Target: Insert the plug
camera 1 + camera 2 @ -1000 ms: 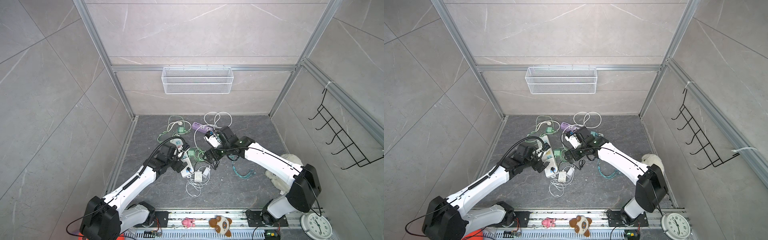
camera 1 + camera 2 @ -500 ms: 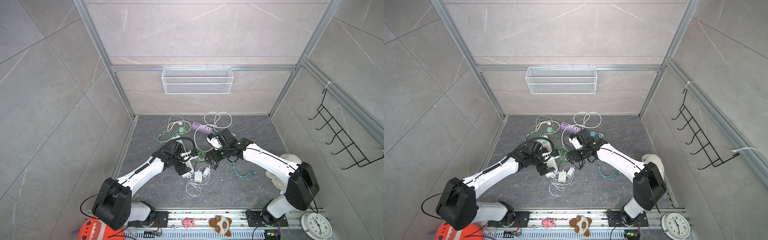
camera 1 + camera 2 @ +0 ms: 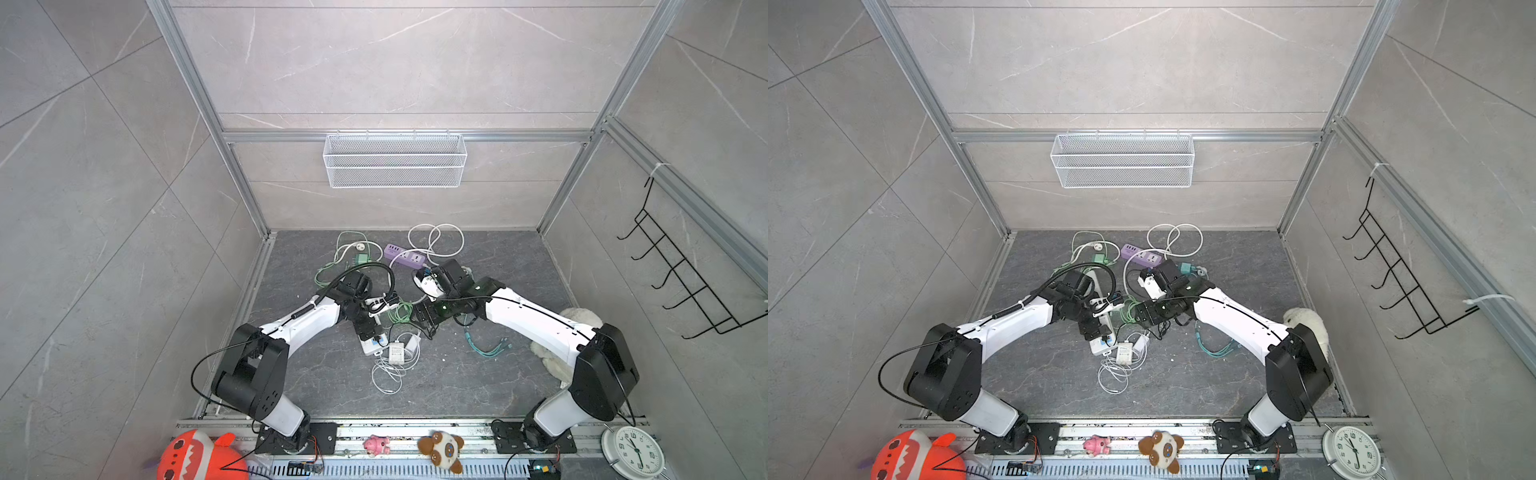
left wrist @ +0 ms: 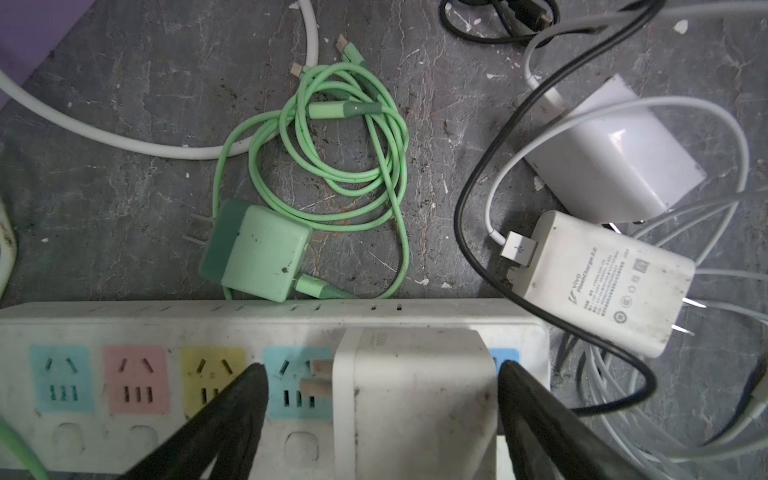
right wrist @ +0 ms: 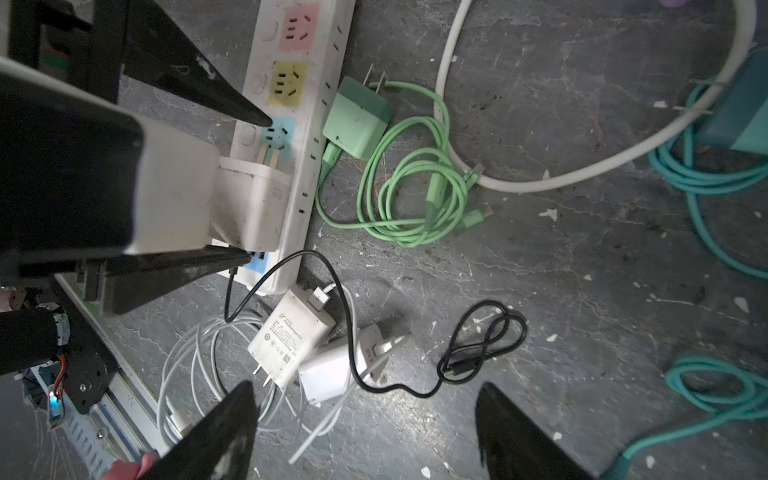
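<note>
Grey tiled walls box in a dark stone-look floor [image 3: 478,386], and a white wire-mesh basket [image 3: 395,166] hangs on the back wall's rail. Around the middle of the floor lies a long white power strip [image 4: 166,324] with coloured socket patches.

So, the white boxy plug adapter [image 4: 415,395] is lying on top of that strip. Its prongs are in plain sight over the pale-blue socket [image 4: 296,401], not pushed in. The left gripper [image 4: 376,368] straddles it with jaws spread wide. One finger sits right beside the adapter's side, the other is well clear of it, tip down at the blue patch.

A mint-green charger [image 4: 257,253] lies just beside the strip's long edge. The right gripper [image 5: 365,385] hangs spread over a thin black cable [image 5: 459,366] and a white flat charger [image 5: 291,332], gripping nothing.
</note>
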